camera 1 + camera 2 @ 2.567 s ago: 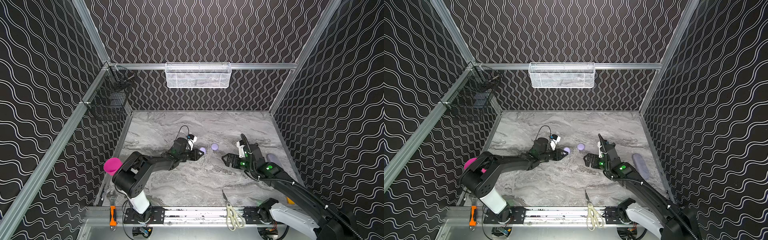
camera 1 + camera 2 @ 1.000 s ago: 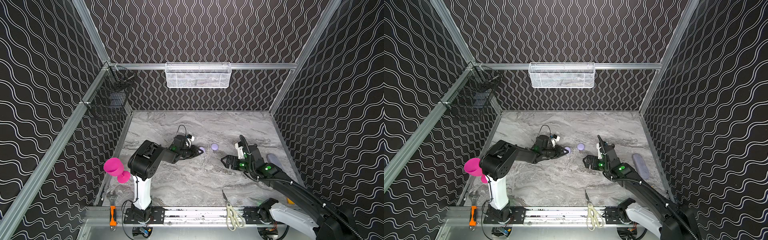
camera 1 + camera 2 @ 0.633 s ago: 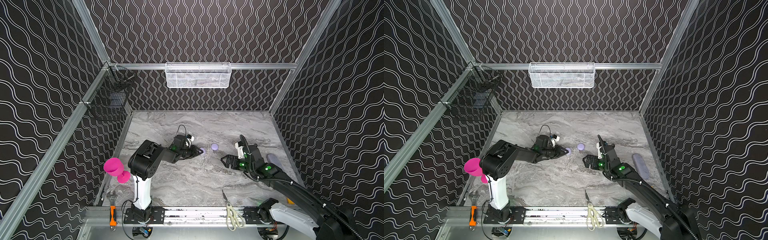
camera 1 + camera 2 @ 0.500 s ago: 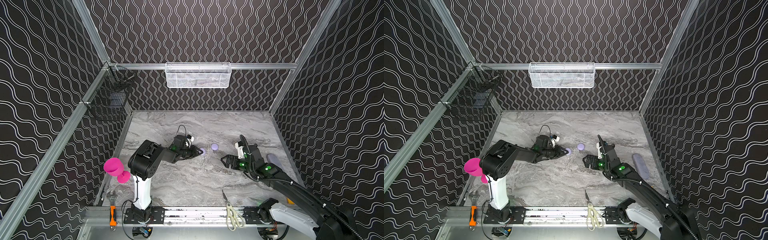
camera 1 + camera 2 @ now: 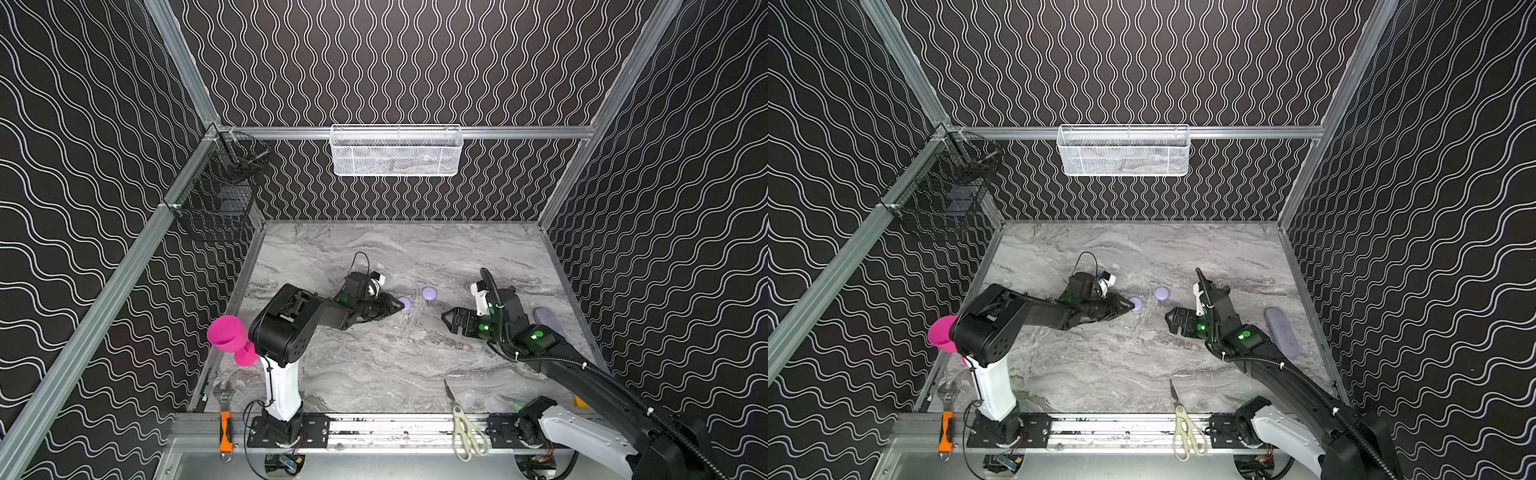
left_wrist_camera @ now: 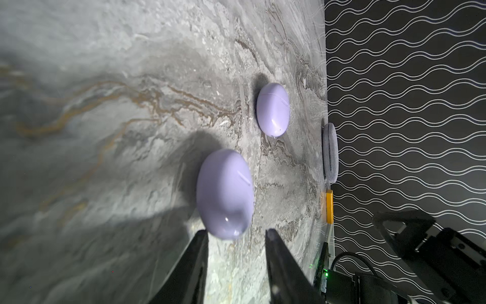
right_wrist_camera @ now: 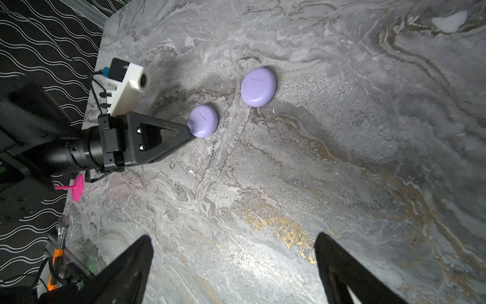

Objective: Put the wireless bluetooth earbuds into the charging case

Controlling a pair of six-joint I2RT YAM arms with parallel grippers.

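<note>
No loose earbuds show in any view. What lies on the bench (image 7: 342, 163) is two closed lavender cases, side by side near its middle. The nearer case (image 6: 224, 193) sits straight ahead of the left claw (image 7: 188, 129), its near end right at the fingertips (image 6: 196, 252), touching or almost; I cannot tell which. That claw's jaws stand narrowly parted, too close to span the case's full width, and they clamp nothing. The farther case (image 6: 273, 113) lies just beyond it, on the side of the right claw (image 7: 233, 238), which hangs wide and empty over bare bench, clear of both cases. The left arm is plainly nearer, so opening the nearer case likely falls to it.
</note>
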